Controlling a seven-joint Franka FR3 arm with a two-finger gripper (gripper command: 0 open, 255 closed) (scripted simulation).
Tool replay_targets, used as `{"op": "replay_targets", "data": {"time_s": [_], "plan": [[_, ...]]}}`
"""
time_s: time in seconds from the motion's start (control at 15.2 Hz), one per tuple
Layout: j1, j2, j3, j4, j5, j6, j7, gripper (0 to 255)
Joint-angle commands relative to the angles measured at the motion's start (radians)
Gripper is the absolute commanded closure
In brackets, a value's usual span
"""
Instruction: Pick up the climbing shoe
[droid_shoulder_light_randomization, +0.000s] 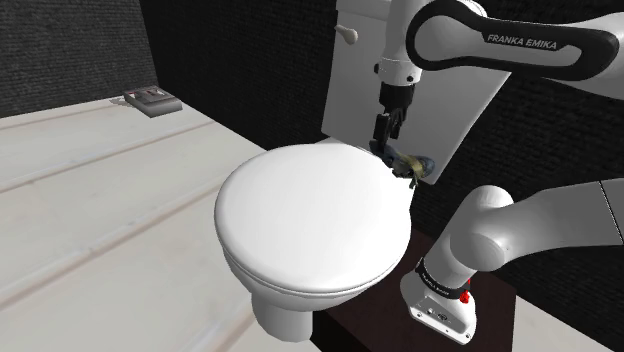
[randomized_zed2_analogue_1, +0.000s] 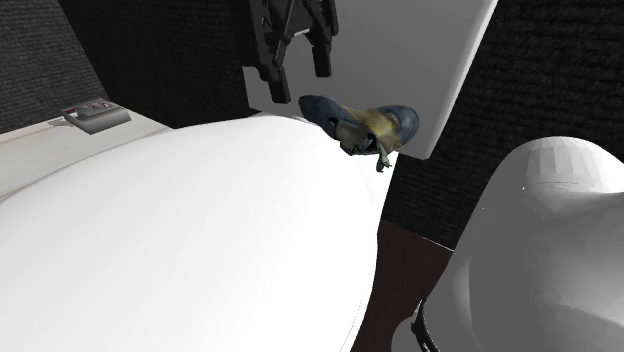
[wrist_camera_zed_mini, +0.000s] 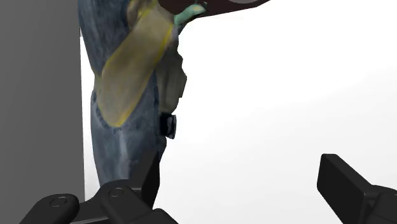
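- Above the rear of the white toilet lid (droid_shoulder_light_randomization: 310, 215), my gripper (droid_shoulder_light_randomization: 384, 135) hangs pointing down with its two fingers (wrist_camera_zed_mini: 127, 203) spread apart, clasping nothing.
- From the fingertips in the shoulder view, the climbing shoe (droid_shoulder_light_randomization: 408, 163) lies just below at about four o'clock. It sits on the lid's one o'clock edge, close against the cistern (droid_shoulder_light_randomization: 350, 90).
- Through the wrist view, the shoe runs alongside one finger instead of sitting centred in the gap, and I see no contact with it.
- I make out a blue-grey upper with a yellow panel and a small green tab at one end.
- I judge it light, with a soft upper that will give under pressure and a stiffer, grippy rubber sole.
- I would close across the narrow middle, one finger on each side wall, because the toe and heel look too rounded to hold.
- My worry is that the smooth, domed lid lets it slide, and the cistern leaves little finger room behind.
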Motion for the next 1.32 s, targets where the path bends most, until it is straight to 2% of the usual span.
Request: {"op": "replay_targets", "data": {"time_s": [0.0, 0.4, 0.92, 1.06, 1.12, 1.25], "plan": [[0.000, 0.000, 0.000, 0.000, 0.000, 0.000, 0.000, 0], [-0.090, -0.403, 0.001, -0.379, -0.235, 0.368, 0.036, 0], [-0.098, -0.438, -0.006, -0.500, -0.258, 0.466, 0.060, 0], [-0.098, -0.438, -0.006, -0.500, -0.258, 0.466, 0.060, 0], [-0.098, -0.439, -0.006, -0.502, -0.257, 0.466, 0.061, 255], [-0.098, -0.440, -0.006, -0.502, -0.257, 0.467, 0.061, 255]]}}
